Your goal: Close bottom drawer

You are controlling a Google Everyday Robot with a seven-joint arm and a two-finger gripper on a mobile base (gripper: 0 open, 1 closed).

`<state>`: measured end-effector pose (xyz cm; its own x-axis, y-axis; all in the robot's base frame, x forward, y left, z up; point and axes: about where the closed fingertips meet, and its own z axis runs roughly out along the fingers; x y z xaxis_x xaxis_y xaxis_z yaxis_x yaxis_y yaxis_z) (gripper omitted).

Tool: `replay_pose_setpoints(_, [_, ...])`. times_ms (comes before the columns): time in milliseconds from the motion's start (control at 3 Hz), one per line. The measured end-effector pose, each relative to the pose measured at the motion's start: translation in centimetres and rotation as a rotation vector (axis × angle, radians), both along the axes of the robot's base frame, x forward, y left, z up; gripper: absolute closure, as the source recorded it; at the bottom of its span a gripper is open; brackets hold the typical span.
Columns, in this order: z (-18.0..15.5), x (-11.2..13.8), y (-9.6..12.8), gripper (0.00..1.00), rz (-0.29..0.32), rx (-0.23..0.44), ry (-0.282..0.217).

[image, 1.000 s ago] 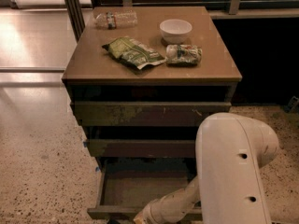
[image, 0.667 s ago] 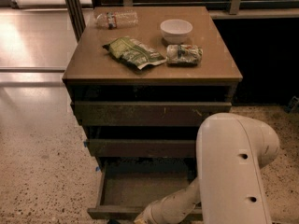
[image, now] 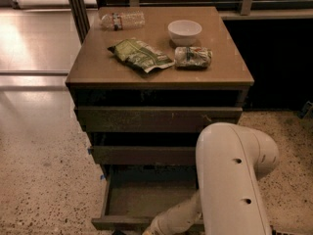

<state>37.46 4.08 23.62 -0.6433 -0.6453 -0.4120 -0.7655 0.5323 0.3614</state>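
Note:
The bottom drawer (image: pixel 142 199) of the dark olive-brown cabinet stands pulled out, showing its shallow empty tray, with its flat front (image: pixel 117 223) at the lower edge of the camera view. My white arm (image: pixel 230 180) comes down on the right and its forearm (image: pixel 176 218) reaches to the drawer's front edge. The gripper itself is below the picture's lower edge, out of view. The middle drawer front (image: pixel 142 154) and the wide top drawer front (image: pixel 156 119) sit above it.
On the cabinet top (image: pixel 93 67) lie a plastic bottle (image: pixel 122 19), a white bowl (image: pixel 184 31), a green snack bag (image: pixel 140 55) and a crumpled can (image: pixel 193 57). Speckled floor (image: pixel 44 180) lies to the left. A dark wall (image: pixel 279 62) stands to the right.

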Motion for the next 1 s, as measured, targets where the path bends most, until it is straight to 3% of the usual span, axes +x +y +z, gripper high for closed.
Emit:
replay_pose_setpoints(667, [-4.0, 0.7, 0.7, 1.00, 0.006, -0.033, 0.021])
replay_pose_setpoints(1000, [-5.9, 3.6, 0.8, 1.00, -0.014, -0.069, -0.026])
